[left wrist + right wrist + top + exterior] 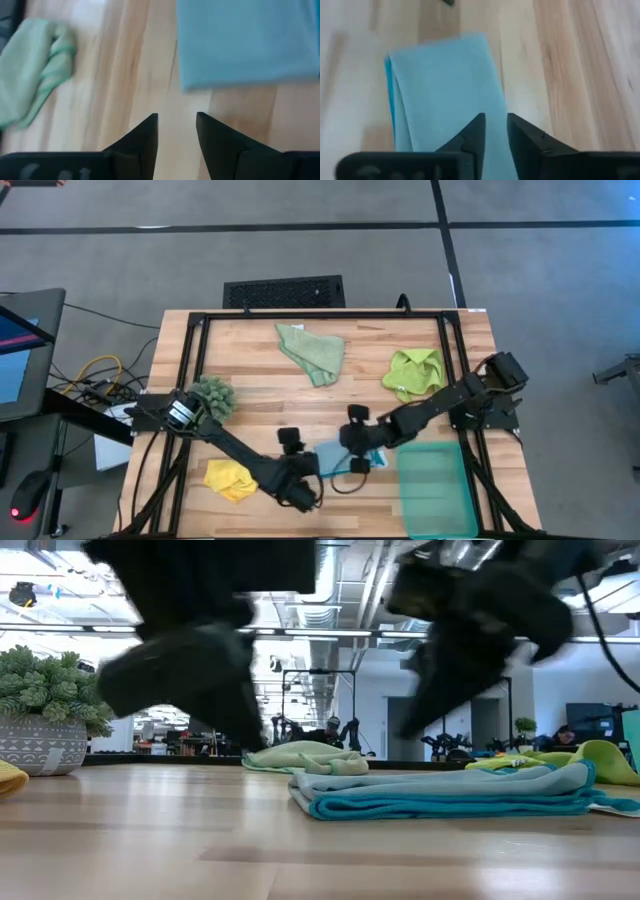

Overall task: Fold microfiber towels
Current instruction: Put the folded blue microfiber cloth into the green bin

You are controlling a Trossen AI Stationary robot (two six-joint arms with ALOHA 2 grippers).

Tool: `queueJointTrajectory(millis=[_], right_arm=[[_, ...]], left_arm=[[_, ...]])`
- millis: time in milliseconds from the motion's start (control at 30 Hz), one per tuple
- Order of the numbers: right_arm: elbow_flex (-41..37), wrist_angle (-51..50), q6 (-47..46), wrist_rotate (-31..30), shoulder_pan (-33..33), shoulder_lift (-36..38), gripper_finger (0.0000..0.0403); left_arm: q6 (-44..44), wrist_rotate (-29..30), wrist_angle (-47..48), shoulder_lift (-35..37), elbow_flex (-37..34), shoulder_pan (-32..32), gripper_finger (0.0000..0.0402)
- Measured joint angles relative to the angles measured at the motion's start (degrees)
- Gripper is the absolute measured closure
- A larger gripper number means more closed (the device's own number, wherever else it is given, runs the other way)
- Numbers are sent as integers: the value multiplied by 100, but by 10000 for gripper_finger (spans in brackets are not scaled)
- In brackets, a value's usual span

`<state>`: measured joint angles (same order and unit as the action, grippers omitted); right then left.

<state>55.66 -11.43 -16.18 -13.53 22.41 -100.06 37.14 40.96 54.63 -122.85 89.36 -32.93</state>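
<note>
The light blue towel [335, 455] lies folded flat on the table, its layered edges showing in the low view [450, 795]. My right gripper [496, 122] hovers just above it, fingers slightly apart, touching nothing. My left gripper [177, 125] is open and empty over bare wood beside the towel's left edge [182, 60]. The yellow towel [230, 480] lies crumpled at the near left, the sage green towel [312, 352] bunched at the far middle, and the lime green towel [415, 372] bunched at the far right.
A teal plastic tray [435, 485] stands at the near right, next to the blue towel. A dark-green spiky plant in a pot [45, 715] stands at the left [212, 395]. A black frame [320, 315] borders the table.
</note>
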Motion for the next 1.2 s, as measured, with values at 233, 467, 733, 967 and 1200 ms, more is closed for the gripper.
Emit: queueJointTrajectory(millis=[233,467,733,967,1200], right_arm=[[11,929,599,1236,-590,-526,198],[29,988,762,1354,-613,-947,192],[31,875,1160,1238,-292,-911,363],[-22,12,1200,521,189,-110,354],[339,-1260,773,-713,1380,1312,379]], left_arm=[[457,453,632,4,-18,-343,274],[793,587,452,13,-475,-449,274],[1317,906,436,22,-780,-607,275],[1499,1530,496,26,-839,-809,274],[1502,1538,485,26,-839,-804,274]])
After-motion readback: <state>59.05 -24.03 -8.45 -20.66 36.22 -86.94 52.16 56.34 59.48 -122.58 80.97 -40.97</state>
